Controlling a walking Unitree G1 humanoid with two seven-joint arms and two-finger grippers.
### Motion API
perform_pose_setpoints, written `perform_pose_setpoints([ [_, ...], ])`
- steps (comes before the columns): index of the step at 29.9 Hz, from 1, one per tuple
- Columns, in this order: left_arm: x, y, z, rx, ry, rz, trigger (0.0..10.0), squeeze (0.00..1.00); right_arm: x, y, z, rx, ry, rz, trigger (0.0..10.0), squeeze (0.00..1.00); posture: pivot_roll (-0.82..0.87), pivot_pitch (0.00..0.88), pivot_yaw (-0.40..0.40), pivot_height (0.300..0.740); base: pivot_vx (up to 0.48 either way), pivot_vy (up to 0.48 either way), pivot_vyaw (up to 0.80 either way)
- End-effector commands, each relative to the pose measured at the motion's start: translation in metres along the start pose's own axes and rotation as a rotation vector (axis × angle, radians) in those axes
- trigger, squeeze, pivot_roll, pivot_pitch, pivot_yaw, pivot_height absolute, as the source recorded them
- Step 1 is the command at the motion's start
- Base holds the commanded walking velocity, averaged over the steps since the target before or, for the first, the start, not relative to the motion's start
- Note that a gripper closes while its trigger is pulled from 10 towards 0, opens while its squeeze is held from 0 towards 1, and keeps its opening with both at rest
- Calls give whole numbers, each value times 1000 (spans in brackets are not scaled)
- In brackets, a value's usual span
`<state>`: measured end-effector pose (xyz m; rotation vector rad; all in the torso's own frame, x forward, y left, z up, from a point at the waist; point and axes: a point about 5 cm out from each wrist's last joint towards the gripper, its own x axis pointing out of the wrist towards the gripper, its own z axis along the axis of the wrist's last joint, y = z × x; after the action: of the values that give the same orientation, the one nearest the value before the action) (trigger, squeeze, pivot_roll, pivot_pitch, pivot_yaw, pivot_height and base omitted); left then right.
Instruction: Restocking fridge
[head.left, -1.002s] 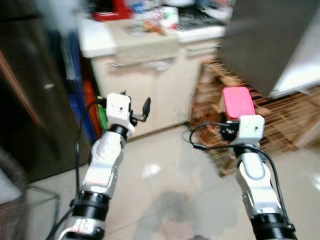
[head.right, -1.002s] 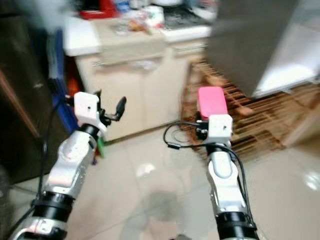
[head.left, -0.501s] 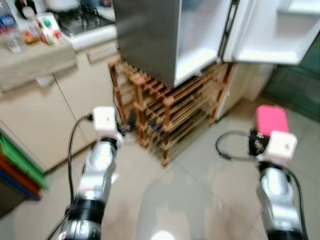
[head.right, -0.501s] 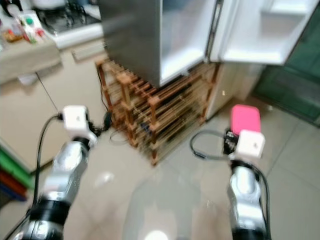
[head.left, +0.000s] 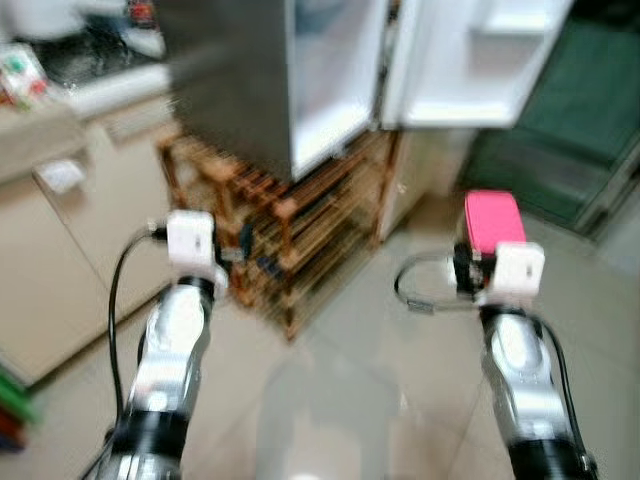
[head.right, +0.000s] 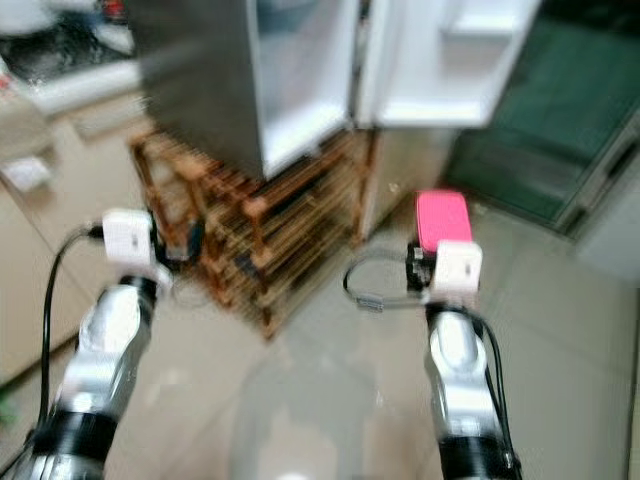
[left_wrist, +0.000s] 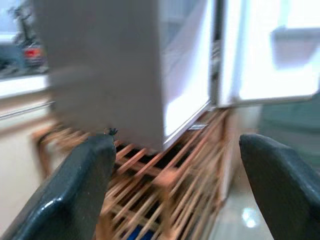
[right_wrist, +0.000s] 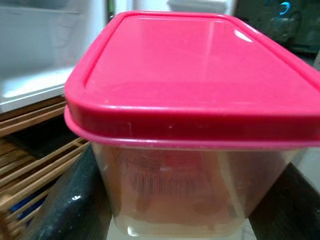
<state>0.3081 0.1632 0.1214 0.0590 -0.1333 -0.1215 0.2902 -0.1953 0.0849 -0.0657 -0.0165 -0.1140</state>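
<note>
1. The container (right_wrist: 185, 130), a clear tub with a pink lid (head.left: 494, 221), sits clamped between the two black fingers (right_wrist: 65, 210) of the right gripper (right_wrist: 180, 200), one on each side wall. It is carried level out in front of the robot, above the pale tiled floor (head.left: 350, 400).
2. Something brownish lies inside the tub; I cannot tell what.
3. The left gripper (left_wrist: 175, 185) is raised on the other side with nothing in it, its fingers (left_wrist: 70, 195) spread wide apart.
4. Ahead stands the fridge (head.left: 240, 80), grey-sided, with its door (head.left: 470, 60) swung open and the white door shelves showing.
5. The fridge rests on a wooden slatted rack (head.left: 290, 230), which the left gripper points toward.
6. Off to the robot's left runs a beige cabinet (head.left: 60, 250) under a worktop (head.left: 50, 115) with a few blurred items at its far edge.
7. To the right, beyond the open door, is a dark green surface (head.left: 570, 130).
</note>
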Motion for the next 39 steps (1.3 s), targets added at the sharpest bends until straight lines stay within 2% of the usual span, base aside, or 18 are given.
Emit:
perform_pose_setpoints([
  [1, 1, -7, 2, 2, -11, -32, 10000, 0, 2, -4, 0, -18, 0, -6, 0, 0, 7, 0, -3, 740, 416, 0, -788],
  [3, -1, -3, -1, -9, 1, -16, 10000, 0, 3, -1, 1, -2, -7, 11, 0, 0, 4, 0, -1, 740, 420, 0, -394],
  [4, -2, 1, -5, -25, 20, 8, 10000, 129, 2, 1, 2, 2, -15, 28, 0, 0, 0, 0, 0, 740, 420, 0, 0],
  [6, -3, 2, -6, -26, 26, 16, 10000, 129, 2, 2, 2, 1, -18, 30, 0, 0, 0, 0, 0, 740, 420, 0, 0],
  [7, -3, 2, -7, -28, 29, 21, 10000, 169, 2, 2, 2, 0, -21, 31, 0, 0, -5, 0, 2, 740, 420, 0, 0],
  [9, -1, 0, -7, -26, 27, 9, 10000, 102, 1, 0, 2, -5, -22, 29, 0, 0, -14, 0, 6, 740, 420, 0, 0],
  [10, 0, -3, -6, -21, 23, -8, 10000, 0, 0, -2, 1, -12, -19, 21, 0, 0, -18, 0, 8, 740, 420, 0, 0],
  [19, 1, -13, -3, -37, 3, -59, 10000, 0, -1, -5, 0, -22, -21, 13, 0, 0, -28, 0, 12, 740, 421, 0, 0],
  [27, 2, -9, -5, -58, 14, -15, 10000, 0, 0, -4, 0, -25, -18, 24, 0, 0, -27, 0, 11, 740, 428, 0, 0],
  [39, 6, -14, -2, -31, 3, -54, 10000, 0, 0, -3, -1, -27, -19, 33, 0, 0, -29, 0, 19, 740, 436, 0, 0],
])
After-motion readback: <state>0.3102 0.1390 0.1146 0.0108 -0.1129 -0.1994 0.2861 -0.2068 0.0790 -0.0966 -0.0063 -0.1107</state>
